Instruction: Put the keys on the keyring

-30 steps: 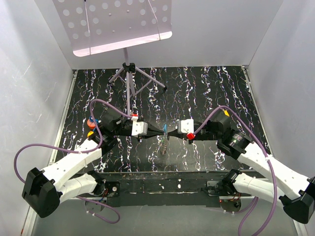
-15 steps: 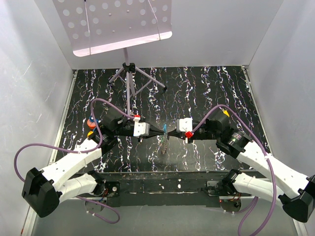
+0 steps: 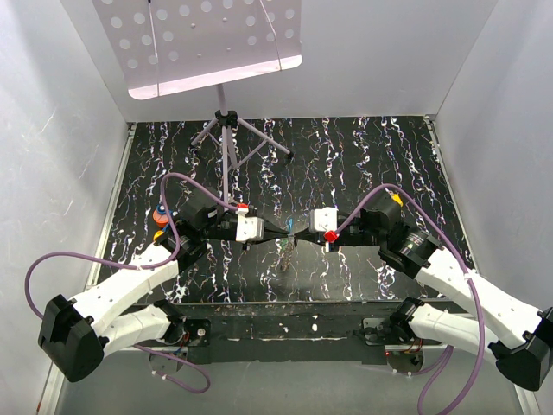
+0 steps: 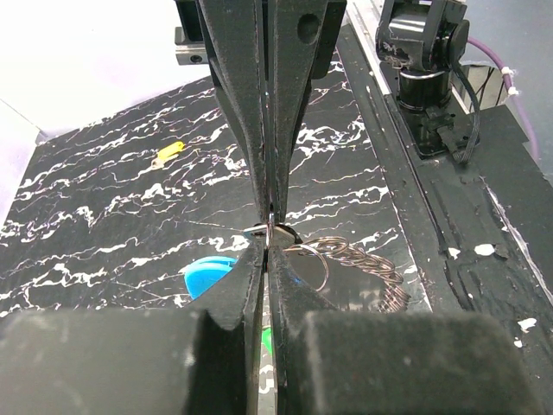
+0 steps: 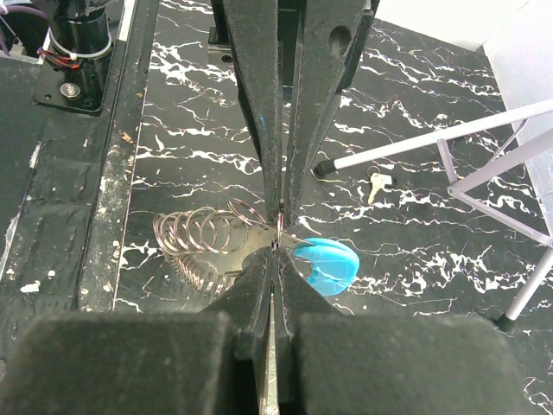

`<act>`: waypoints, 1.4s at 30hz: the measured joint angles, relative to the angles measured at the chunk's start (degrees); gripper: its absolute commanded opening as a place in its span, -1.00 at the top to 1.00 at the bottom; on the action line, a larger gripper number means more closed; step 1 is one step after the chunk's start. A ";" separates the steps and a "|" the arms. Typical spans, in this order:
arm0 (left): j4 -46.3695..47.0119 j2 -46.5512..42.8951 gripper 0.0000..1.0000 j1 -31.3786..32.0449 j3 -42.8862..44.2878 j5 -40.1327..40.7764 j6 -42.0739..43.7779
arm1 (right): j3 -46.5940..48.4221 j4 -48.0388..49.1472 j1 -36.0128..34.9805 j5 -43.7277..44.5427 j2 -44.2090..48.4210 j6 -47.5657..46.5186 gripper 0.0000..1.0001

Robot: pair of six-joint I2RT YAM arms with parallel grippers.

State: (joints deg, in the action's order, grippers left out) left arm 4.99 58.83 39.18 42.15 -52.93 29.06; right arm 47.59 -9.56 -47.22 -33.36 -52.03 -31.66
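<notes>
The keyring [image 3: 288, 251] hangs between my two grippers above the mat's near middle. Its blue tab [image 4: 206, 275] and grey-brown coiled loop [image 4: 359, 262] dangle below the pinch; they also show in the right wrist view, the tab [image 5: 327, 264] and the loop [image 5: 203, 238]. My left gripper [image 3: 285, 232] and right gripper [image 3: 298, 232] meet tip to tip, both shut on the keyring's thin metal ring [image 4: 272, 232]. A flat grey metal piece [image 5: 259, 238] sits at the pinch; I cannot tell whether it is a key. One small pale key [image 5: 376, 183] lies on the mat by a stand foot.
A music stand [image 3: 226, 138] on tripod legs stands at the back middle of the mat. Small orange, blue and yellow pieces [image 3: 159, 223] lie by the left arm. A yellow piece [image 4: 168, 152] lies on the mat beyond the right arm. White walls close in three sides.
Both wrists have hardly moved. The fingertips stay pressed together on the ring and the keyring still hangs below.
</notes>
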 measured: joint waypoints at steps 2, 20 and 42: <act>-0.31 0.02 1.00 0.00 0.02 0.09 0.26 | 0.00 -0.04 0.00 0.00 0.00 0.04 0.97; -1.75 0.00 1.00 0.04 0.02 1.25 1.07 | 0.81 -0.70 0.02 0.17 -1.22 0.92 0.97; -1.53 0.00 1.00 0.00 0.02 1.62 0.24 | 2.67 -2.32 0.24 -0.26 -2.78 1.38 0.97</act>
State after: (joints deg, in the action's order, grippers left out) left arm 3.46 58.83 39.18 42.17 -51.31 29.30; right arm 50.26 -11.88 -46.98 -33.63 -54.81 -30.28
